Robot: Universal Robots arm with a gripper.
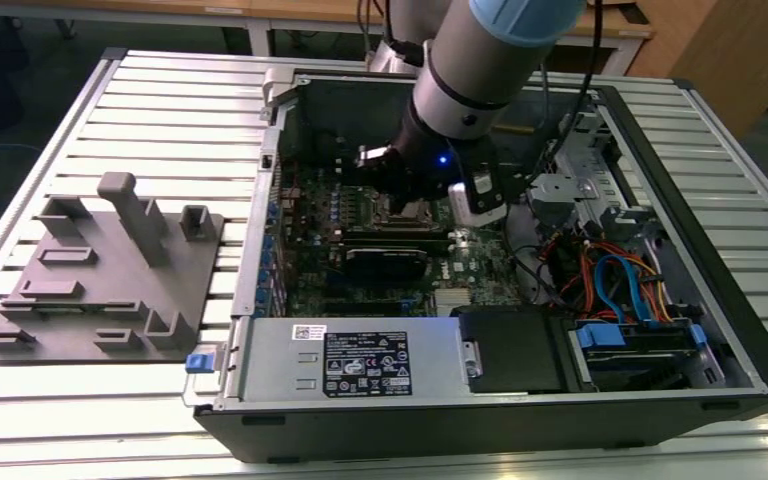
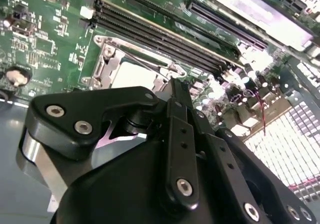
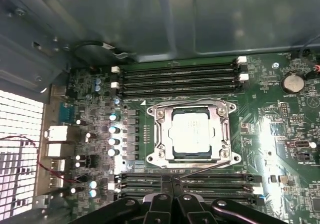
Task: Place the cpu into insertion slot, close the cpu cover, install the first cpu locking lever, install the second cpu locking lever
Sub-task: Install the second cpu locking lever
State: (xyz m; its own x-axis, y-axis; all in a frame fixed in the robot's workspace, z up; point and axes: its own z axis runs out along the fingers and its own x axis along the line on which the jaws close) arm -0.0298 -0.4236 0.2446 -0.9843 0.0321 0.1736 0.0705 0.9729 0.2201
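The end effector [image 3: 171,184] has its two black fingers [image 3: 165,194] pressed together, nothing pinched between them. In the first wrist view the tips sit over the memory slots [image 3: 185,181] just beside the socket, right next to a thin wire lever [image 3: 210,170] that runs along the socket's near edge; whether the tips touch the lever I cannot tell. In the second wrist view the closed fingers [image 2: 179,134] rise in front of the same socket, their tips near a wire lever end [image 2: 175,71].

The cpu [image 3: 192,132] lies flat in the insertion slot [image 3: 161,115], its dull silver top showing through the square cut-out of the cpu cover [image 3: 220,134], which lies down over it. The slot has memory slots on both sides.

In the exterior view the arm [image 1: 471,90] reaches down into an open computer case [image 1: 704,330] lying on its side on a slatted metal worktop [image 1: 157,110]. The case holds the green motherboard [image 1: 311,225], a grey power supply [image 1: 344,365] along its near wall, a black drive bay [image 1: 518,350] and a bundle of blue and orange cables [image 1: 618,275] toward the exterior view's right. The end effector [image 1: 404,205] is low over the board's middle.

On the worktop, toward the exterior view's left and close beside the case, stands a grey fixture [image 1: 104,270] with upright posts and shallow pockets.
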